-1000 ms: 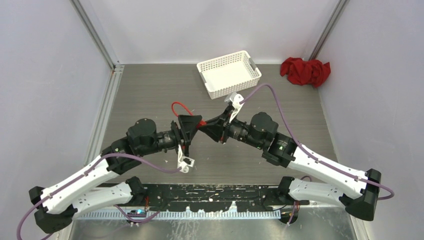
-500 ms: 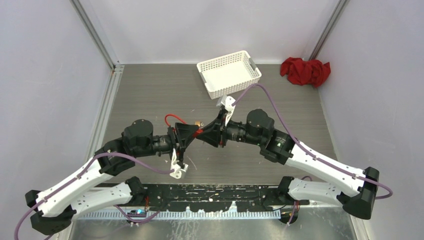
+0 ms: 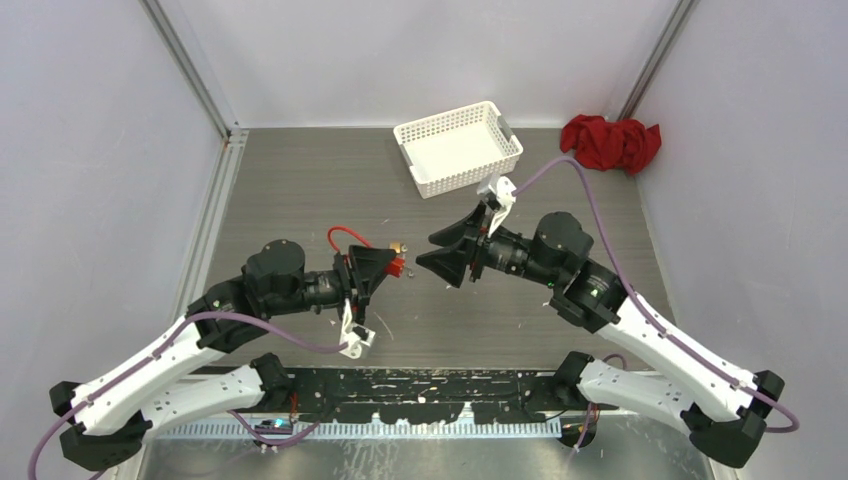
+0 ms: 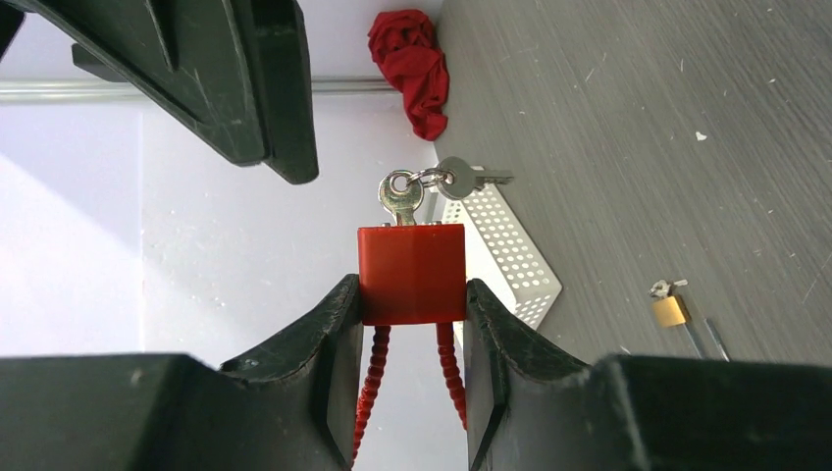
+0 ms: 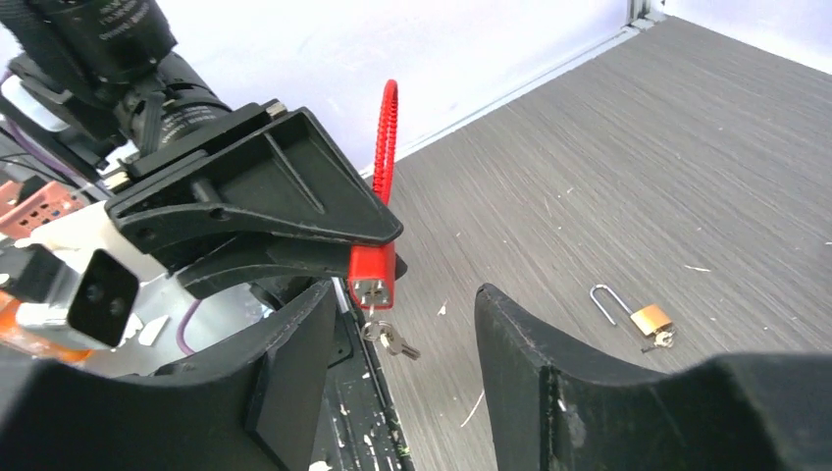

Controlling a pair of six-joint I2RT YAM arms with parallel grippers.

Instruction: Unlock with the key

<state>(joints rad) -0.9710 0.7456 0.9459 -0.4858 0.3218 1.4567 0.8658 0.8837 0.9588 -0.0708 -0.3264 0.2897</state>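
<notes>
2 keys (image 4: 400, 199) dangle from red padlock (image 4: 410, 273) gripped by left pincer (image 4: 410, 296).

The red padlock (image 4: 410, 273) looks smooth matt plastic, its key (image 4: 400, 196) shiny metal; small padlock (image 5: 650, 320) brassy and polished; tabletop (image 3: 300, 190) matt grey wood grain; basket (image 3: 470, 176) white perforated plastic; rag (image 3: 611, 142) crumpled red cloth

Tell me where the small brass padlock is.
In the top view the brass padlock lies on the table near centre, just beyond the red lock clamped in the left gripper, and left of the right gripper.
</notes>
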